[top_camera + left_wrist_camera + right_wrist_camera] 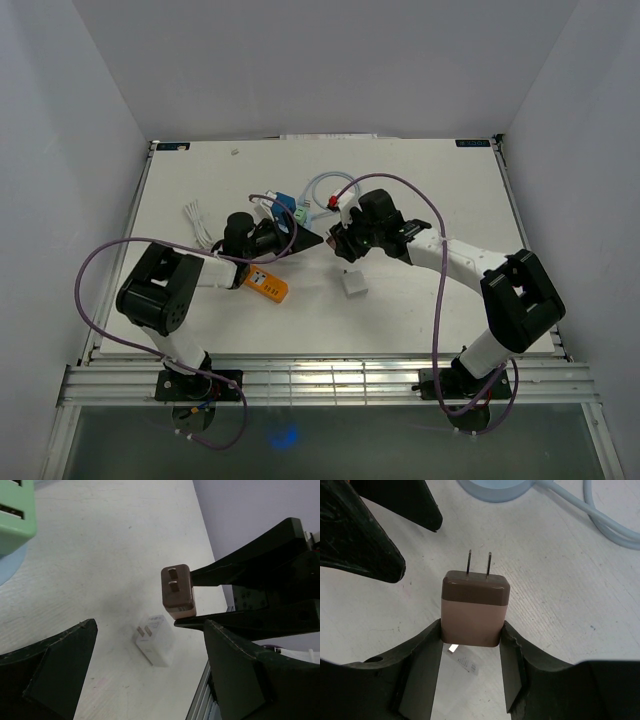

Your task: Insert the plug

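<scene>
1. A white charger block (353, 284) lies flat on the white table (440, 190), near the right gripper (340, 245) and on its base-ward side. In the left wrist view the block (155, 640) sits ahead of the left gripper (305, 241), with its prong end turned up-left.
2. An orange flat device (267, 284) with a pale label lies behind the left gripper, close beside that arm's wrist.
3. A bundled white cable (197, 222) rests well behind the left gripper, toward the table's left edge.
4. A small white scrap (234, 152) sits by the far edge, well apart from both grippers.
</scene>
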You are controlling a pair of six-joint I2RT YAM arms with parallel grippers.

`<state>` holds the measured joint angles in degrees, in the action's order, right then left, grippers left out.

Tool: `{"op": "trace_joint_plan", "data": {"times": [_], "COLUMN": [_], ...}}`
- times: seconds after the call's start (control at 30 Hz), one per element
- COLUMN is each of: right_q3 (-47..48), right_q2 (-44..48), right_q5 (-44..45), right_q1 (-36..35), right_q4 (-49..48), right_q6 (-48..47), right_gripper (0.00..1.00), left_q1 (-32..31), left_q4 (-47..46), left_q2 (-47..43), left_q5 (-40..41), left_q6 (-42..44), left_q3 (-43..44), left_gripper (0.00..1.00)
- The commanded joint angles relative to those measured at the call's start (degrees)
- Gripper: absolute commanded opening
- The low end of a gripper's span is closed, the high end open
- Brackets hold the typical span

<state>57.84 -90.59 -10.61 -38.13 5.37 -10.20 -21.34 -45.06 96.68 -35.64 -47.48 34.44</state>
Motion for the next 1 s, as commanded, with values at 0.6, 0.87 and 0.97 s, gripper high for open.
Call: {"op": "trace_joint_plan", "data": {"times": [0.6,0.87,0.97], "right_q3": [-1.33,-0.81,-0.19], "right_q2": [0.32,-0.29,-1.17], "right_q5": [-3.45,-1.17,1.02], "right_q1": [-5.2,-5.55,-5.55], "right_q4": [-7.04,-7.04,-6.69], "right_q6": [-2.9,-2.9,-2.46], "right_gripper": [0.36,0.36,0.34], "left_q1": [-0.28,-1.42,-2.3], "left_q4": [-15.15,-15.41,-13.4], "left_q2": [7.11,8.96,8.79], "left_q5": [-7.34,-10.06,-9.02], "left_q6": [-9.91,-9.21,-8.16], "left_q3": [0.28,2.3,2.57], "left_gripper": [0.9,0.48,0.47]}}
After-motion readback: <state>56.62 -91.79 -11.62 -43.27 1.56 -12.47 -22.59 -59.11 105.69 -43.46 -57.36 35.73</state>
